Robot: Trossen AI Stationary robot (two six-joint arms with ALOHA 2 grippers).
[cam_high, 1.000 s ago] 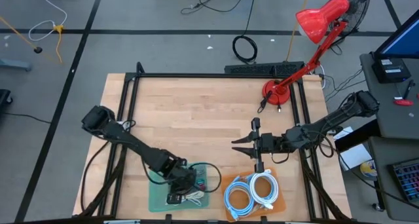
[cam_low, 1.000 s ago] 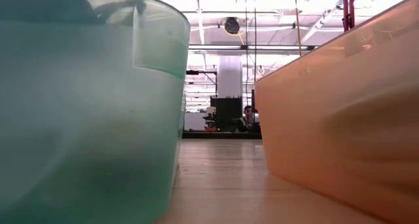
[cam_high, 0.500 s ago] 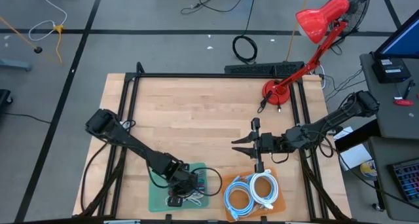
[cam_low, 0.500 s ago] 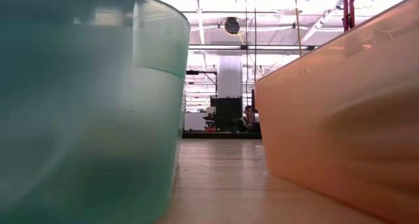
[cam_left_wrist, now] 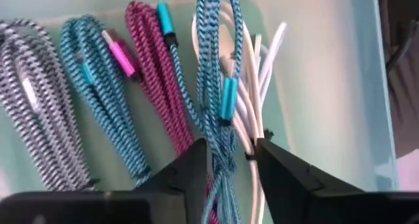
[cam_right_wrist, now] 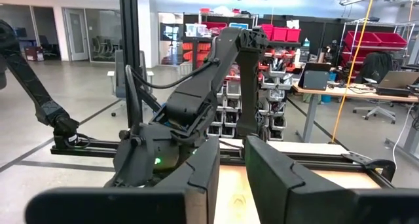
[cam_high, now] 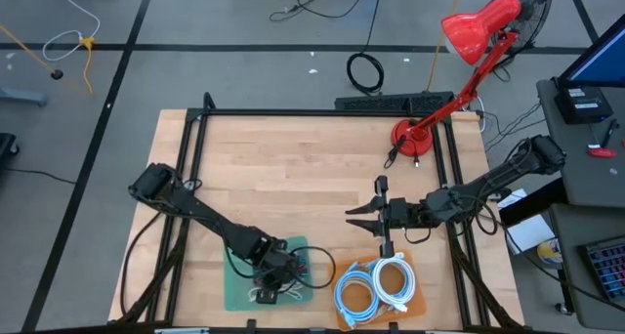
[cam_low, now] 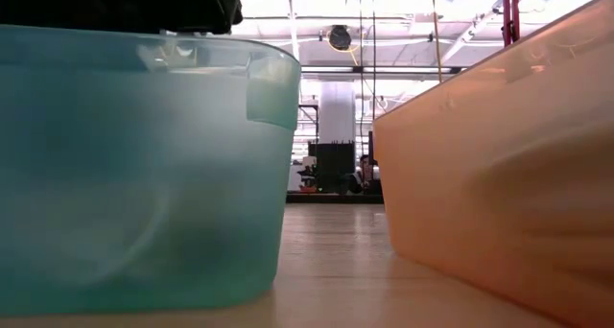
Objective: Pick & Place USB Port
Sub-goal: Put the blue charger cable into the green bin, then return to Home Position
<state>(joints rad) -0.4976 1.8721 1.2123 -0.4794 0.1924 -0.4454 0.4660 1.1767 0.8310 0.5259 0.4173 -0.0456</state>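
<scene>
Braided teal cable (cam_left_wrist: 219, 99) loops between the left gripper's (cam_left_wrist: 230, 160) parted fingers, lying in the translucent green bin (cam_high: 237, 287) beside pink, speckled and smooth white cables. Right gripper (cam_high: 357, 217) hovers above bare wood, fingers narrowly parted, empty.

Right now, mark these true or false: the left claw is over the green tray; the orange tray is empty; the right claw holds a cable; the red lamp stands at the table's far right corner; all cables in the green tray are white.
1. The left claw is over the green tray: true.
2. The orange tray is empty: false, it holds coiled white and light blue cables.
3. The right claw holds a cable: false, it hovers above bare wood, holding nothing.
4. The red lamp stands at the table's far right corner: true.
5. All cables in the green tray are white: false, blue braided and pink braided ones lie there too.
</scene>
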